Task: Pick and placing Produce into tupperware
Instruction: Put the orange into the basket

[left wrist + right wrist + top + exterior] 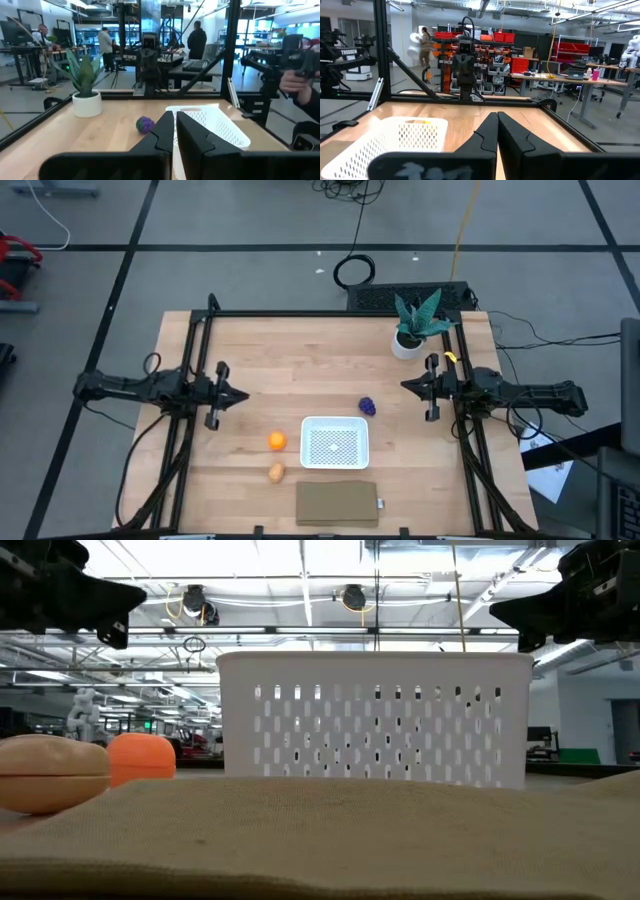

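The white tupperware [335,442] stands on the table near its front middle, with a perforated bottom. An orange piece of produce [277,441] lies just left of it, and a tan-brown piece [276,472] nearer the front edge. The dark purple piece [367,407] rests on the table behind the container's right corner. My left gripper [243,394] hovers shut above the table's left side, pointing level toward the right. Facing it from the right side, my right gripper [405,386] is shut too. Neither holds anything.
A flat brown pad [337,504] lies at the front edge, just in front of the tupperware. A green potted plant [415,326] in a white pot stands at the back right. A dark frame runs along the table's back and sides. People stand in the room beyond.
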Available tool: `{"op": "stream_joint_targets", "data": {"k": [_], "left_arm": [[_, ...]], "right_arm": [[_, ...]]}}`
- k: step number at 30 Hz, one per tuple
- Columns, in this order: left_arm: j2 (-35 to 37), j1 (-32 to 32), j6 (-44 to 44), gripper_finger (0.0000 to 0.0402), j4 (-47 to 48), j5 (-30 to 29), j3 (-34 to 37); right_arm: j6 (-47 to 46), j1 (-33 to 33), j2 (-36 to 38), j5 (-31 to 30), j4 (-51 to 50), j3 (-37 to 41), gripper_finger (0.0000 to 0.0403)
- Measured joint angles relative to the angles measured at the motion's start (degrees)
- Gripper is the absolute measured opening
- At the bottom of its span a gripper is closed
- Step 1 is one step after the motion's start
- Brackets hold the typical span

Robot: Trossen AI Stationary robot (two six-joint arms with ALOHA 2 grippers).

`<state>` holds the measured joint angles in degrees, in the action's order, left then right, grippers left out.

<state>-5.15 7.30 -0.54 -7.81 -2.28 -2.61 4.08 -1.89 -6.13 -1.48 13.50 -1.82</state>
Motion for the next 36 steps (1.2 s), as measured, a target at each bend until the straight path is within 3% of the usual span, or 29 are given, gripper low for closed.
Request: {"op": "stream_joint_targets", "data": {"k": [4, 11, 21, 36], "left_arm": [[-3.44, 1.17, 0.19, 0.0014, 0.17, -3.6, -2.48], [-13.04, 3.61, 0.82, 0.0006, 0.2, -4.35, -8.67], [-25.97, 9.36, 2.3, 0.0001, 0.33, -7.3, -21.65], [-36.22, 14.64, 1.45, 0.0002, 6.97, -15.34, -37.01]], "right_arm": [[0.02, -0.01, 0.0, -0.02, 0.0, 0.02, 0.0], [0.04, 0.0, 0.0, -0.04, 0.0, 0.02, 0.0], [0.04, 0.0, 0.0, -0.04, 0.0, 0.0, 0.0], [0.04, 0.0, 0.0, -0.04, 0.0, 0.02, 0.0]]}}
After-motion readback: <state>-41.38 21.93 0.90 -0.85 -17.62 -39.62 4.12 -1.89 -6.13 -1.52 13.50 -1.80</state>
